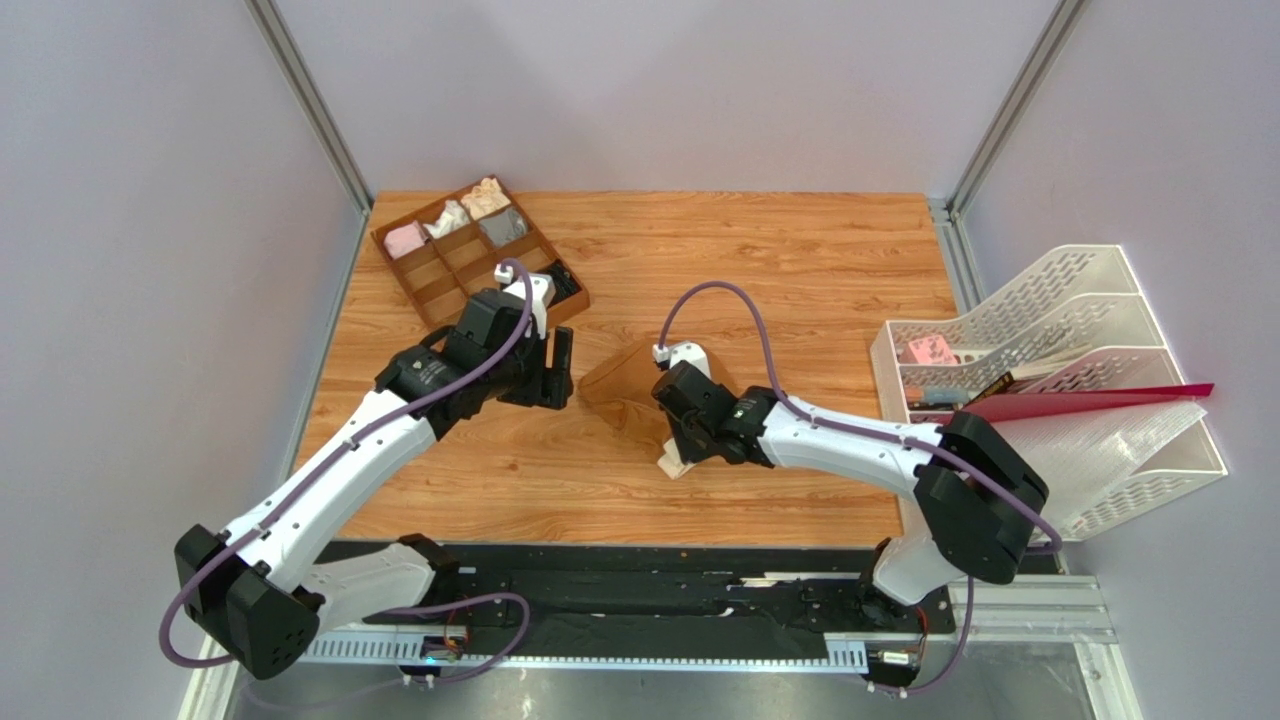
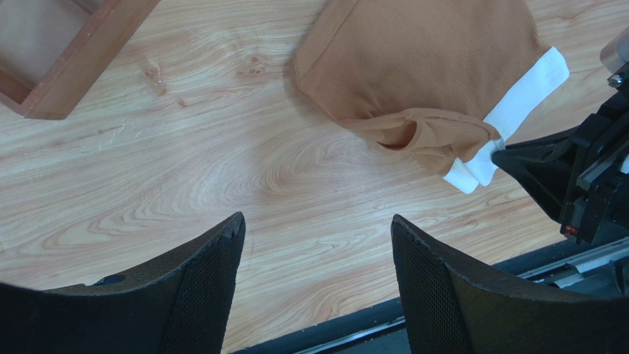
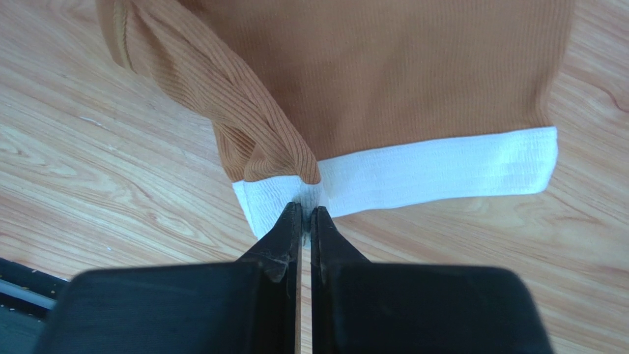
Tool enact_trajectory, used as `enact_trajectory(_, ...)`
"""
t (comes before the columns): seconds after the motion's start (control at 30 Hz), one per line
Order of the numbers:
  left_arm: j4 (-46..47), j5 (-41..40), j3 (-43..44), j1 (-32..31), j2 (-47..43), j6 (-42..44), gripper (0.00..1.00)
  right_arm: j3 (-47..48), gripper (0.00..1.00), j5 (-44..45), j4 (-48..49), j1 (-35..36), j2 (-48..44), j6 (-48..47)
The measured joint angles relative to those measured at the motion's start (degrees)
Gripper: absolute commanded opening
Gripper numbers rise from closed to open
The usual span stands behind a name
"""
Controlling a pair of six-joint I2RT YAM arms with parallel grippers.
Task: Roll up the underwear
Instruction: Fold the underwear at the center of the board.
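- Underwear (image 1: 619, 393) on the counter (image 1: 781, 270), near its middle; brown on brown wood in the top view, so the outline is hard to pick out there.
- Cream-white band (image 3: 443, 166) along the garment's 6 o'clock edge in the right wrist view; brown body spread toward 12 o'clock and cut off by the top of that picture.
- Right jaws pressed together, pinching the band near its left end, where a bunched ridge of brown fabric (image 3: 221, 96) comes down from 11 o'clock to the pinch.
- Band doubled over at that spot; number of layers caught in the pinch impossible to tell.
- In the top view, right jaws hidden under the wrist of the right arm (image 1: 842, 435); only a pale sliver of band showing at 6 o'clock of the wrist.
- Left jaws spread wide, nothing between them, over bare wood at 9 o'clock of the underwear, near it but not touching; height above the wood unclear.
- In the left wrist view, only the two black tips in sight, their bases cut off by the lower edge; underwear toward 1 o'clock, its upper part out of the picture.
- Wooden divided tray (image 1: 481, 255) at 10 o'clock of the garment, its near end hidden behind the left arm (image 1: 361, 450); small fabric bundles in the far compartments.
- White rack (image 1: 1052, 300) at the counter's 3 o'clock side, a red folder (image 1: 1097, 402) across it; other contents too small to name.
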Motion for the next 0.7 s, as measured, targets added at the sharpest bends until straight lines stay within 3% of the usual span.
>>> enact_trajectory(0.7,4.3,0.5,0.0,-2.4,5.5,-2.0,0.77,-2.3,0.0,0.1,-1.0,-8.7,-5.9,-0.1)
